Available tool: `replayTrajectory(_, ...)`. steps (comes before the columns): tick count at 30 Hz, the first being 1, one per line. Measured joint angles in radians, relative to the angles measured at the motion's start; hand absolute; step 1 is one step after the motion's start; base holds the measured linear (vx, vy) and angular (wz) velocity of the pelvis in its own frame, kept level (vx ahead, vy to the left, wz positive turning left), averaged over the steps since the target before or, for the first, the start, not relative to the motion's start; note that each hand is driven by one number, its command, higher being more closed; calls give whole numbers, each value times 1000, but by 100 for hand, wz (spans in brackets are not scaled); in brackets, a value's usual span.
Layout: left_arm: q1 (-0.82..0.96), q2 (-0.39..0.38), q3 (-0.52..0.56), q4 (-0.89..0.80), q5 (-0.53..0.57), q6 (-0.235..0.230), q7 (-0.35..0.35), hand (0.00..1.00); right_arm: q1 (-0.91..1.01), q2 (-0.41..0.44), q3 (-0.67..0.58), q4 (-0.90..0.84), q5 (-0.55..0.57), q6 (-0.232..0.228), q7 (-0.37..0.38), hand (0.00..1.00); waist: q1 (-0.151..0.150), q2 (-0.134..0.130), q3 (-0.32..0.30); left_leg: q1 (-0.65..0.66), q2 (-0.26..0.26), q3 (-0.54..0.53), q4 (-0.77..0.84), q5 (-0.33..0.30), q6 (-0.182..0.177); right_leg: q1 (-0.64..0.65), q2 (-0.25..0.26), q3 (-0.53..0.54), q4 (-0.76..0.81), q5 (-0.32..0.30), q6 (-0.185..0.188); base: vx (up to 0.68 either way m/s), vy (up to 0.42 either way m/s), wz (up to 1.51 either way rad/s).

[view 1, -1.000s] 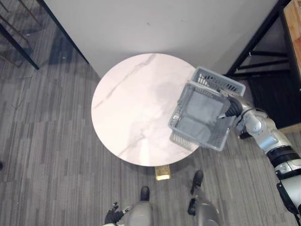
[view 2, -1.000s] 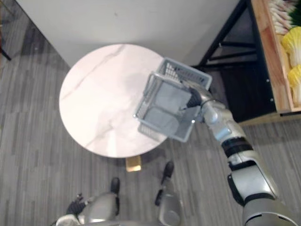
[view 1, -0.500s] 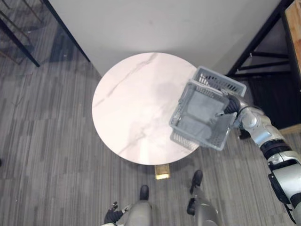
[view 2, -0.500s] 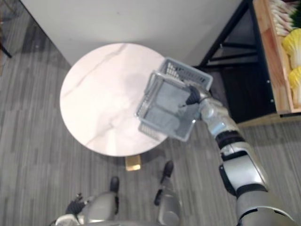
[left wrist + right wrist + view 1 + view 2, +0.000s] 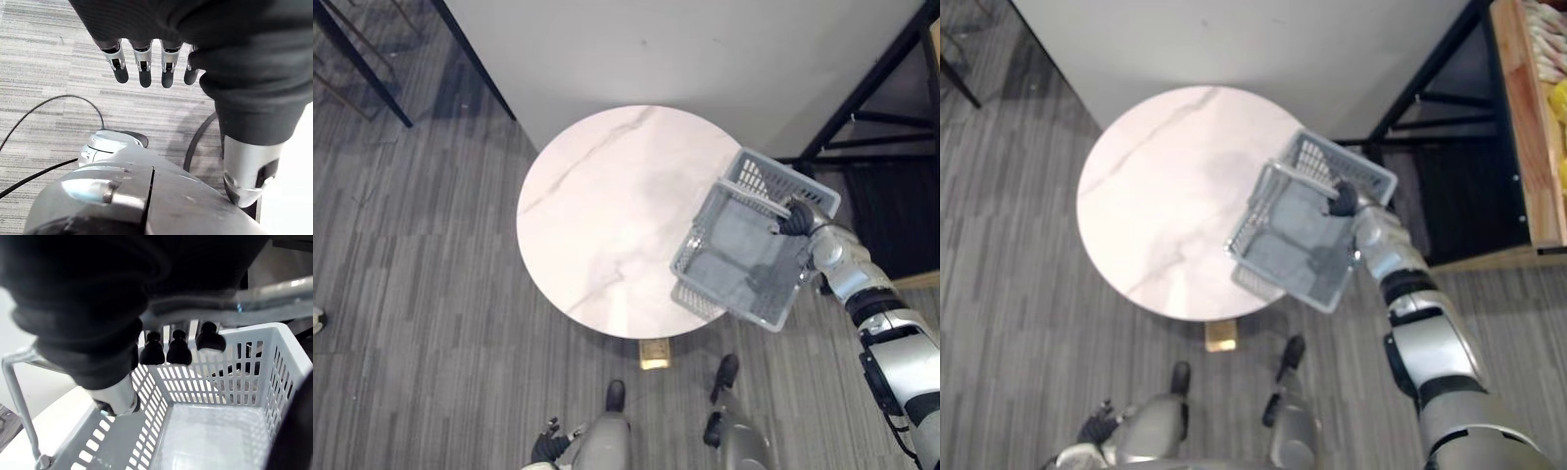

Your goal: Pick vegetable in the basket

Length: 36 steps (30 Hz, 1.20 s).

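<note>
An empty grey plastic basket (image 5: 781,177) hangs tilted over the right edge of the round white marble table (image 5: 607,215). My right hand (image 5: 793,220) is shut on its metal handle (image 5: 274,291). In the right wrist view the dark-tipped fingers (image 5: 177,350) curl under that bar, with the slotted basket wall (image 5: 230,377) just beyond. No vegetable lies in the basket. My left hand (image 5: 546,450) hangs low by my side with straight fingers (image 5: 142,63) over the carpet.
A wooden shelf (image 5: 1528,147) at the far right holds yellow and pale vegetables (image 5: 1559,98). Under it stands a black metal frame (image 5: 862,108). A white wall panel (image 5: 685,49) rises behind the table. Grey carpet surrounds it.
My right hand's fingers have curled round the basket's handle, and the basket has swung slightly towards my body. The whole view has also shifted a little.
</note>
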<state>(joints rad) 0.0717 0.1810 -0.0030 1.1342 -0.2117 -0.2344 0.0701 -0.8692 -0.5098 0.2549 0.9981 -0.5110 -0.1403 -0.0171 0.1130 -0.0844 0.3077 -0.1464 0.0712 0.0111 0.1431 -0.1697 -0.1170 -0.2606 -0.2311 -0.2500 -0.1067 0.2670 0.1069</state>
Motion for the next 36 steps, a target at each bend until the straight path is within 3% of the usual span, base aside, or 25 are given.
replayTrajectory(7, -2, 1, 1, 0, 34, 4, 4, 0, 26, -5, 127, -70, -17, -5, 21, 100, 3, 0, 0, 7, -4, -3, 0, 1, 1, 9, -4, -4, 0, 0, 0, 8, 5, 1)
replayTrajectory(12, -2, 5, 1, 1, 39, 5, 4, 0, 70, -23, 276, -179, -42, -79, 73, 100, 4, -11, -12, 11, -3, -15, 2, 1, 2, 22, -4, -14, 0, 0, 1, 2, -1, 5)
replayTrajectory(17, -2, 16, 1, 1, 53, 5, 3, 0, 103, -25, 363, -260, -42, -95, 108, 100, 4, -35, -29, 10, -3, -13, 3, 1, 2, 22, -4, -12, 0, -1, 1, 1, -1, 1)
replayTrajectory(25, 1, 20, 9, 0, 79, 8, 1, 0, 193, -179, 449, -498, -77, -168, 144, 100, -1, -44, -36, 40, 0, 2, 5, 0, 1, 40, -1, 5, 0, 1, 3, 17, 6, -5)
replayTrajectory(31, 23, 37, 10, 2, 109, 16, -8, 0, 245, -311, 449, -611, -77, -175, 144, 100, -16, -70, -96, 48, 12, 17, 3, -1, -1, 39, 11, 21, -1, 0, 5, 1, -10, -7)
replayTrajectory(36, 34, 38, 11, 6, 111, 17, -9, 0, 261, -363, 422, -652, -77, -195, 143, 100, -26, -69, -115, 50, 28, 36, 1, -6, -8, 36, 27, 39, -1, -21, 14, -38, -41, -12)
